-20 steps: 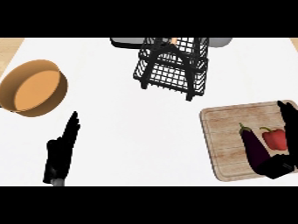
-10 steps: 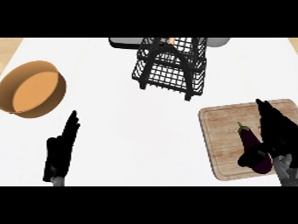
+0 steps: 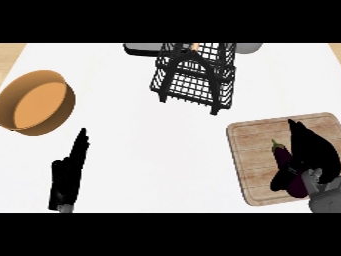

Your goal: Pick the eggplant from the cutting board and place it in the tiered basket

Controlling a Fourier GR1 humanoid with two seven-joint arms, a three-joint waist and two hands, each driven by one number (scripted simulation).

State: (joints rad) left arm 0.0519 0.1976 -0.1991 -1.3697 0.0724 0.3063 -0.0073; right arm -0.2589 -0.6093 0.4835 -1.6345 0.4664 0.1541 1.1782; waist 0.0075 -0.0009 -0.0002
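Note:
The dark purple eggplant (image 3: pixel 282 156) lies lengthwise on the wooden cutting board (image 3: pixel 253 145) at the lower right. My right hand (image 3: pixel 315 150) is directly over its right side, fingers straight and pointing away from me. The thumb (image 3: pixel 279 179) reaches across the eggplant's near end to its left side. The right side of the eggplant is hidden under the hand. The black wire tiered basket (image 3: pixel 195 75) stands at the far centre, apart from the board. My left hand (image 3: pixel 68 172) rests open at the lower left, fingers up.
An orange-brown pan (image 3: pixel 36 102) with a dark handle sits at the far left. Grey objects (image 3: pixel 143 48) lie behind the basket, and a small orange thing (image 3: pixel 195 46) shows at its top. White counter runs between the pan, the basket and the board.
My right hand has moved left from the board's right edge onto the eggplant, hiding the red item beside it. The thumb now reaches round the eggplant. The left hand has not moved.

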